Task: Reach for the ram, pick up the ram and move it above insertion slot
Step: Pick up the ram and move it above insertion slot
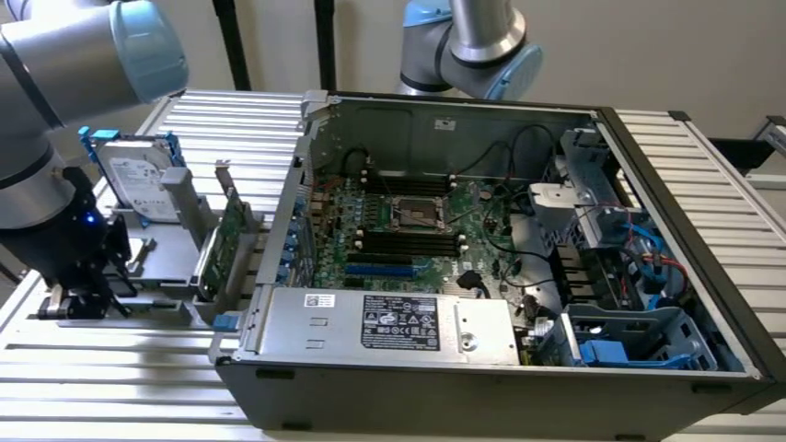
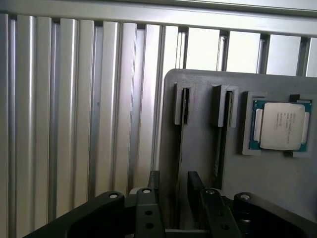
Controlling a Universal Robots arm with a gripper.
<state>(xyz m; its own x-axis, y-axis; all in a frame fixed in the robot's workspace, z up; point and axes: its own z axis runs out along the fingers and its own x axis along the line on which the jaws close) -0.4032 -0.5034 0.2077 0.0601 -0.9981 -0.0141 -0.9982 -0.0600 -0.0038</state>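
wrist view, looking along the gripper (image 2: 174, 177): dark fingers (image 2: 152, 191) parted, with a clear gap on either side of the ram (image 2: 181, 148) and no grip on anything. standing on edge in a grey holder plate (image 2: 198, 84), seen as a thin line, running from a slotted bracket at one end straight in between the two fingers. roughly midway in the opening, touching neither pad as far as can be told. just beside it, a second slotted bracket (image 2: 224, 106) with another thin edge-on strip, outside the jaws. on the same plate, a processor chip (image 2: 280, 126) with a silver lid in a blue-rimmed seat. ribbed aluminium table (image 2: 74, 124) under and beside the plate.

exterior view: gripper (image 1: 76, 302) low over the grey holder at that view's left, at the end of the arm (image 1: 50, 64). near it, a silver hard drive (image 1: 135, 175) upright and a green expansion card (image 1: 227, 244) on edge, both apart from the fingers. towards that view's right, an open computer case (image 1: 491, 129) with its motherboard (image 1: 411, 226) bare, well apart from the gripper.
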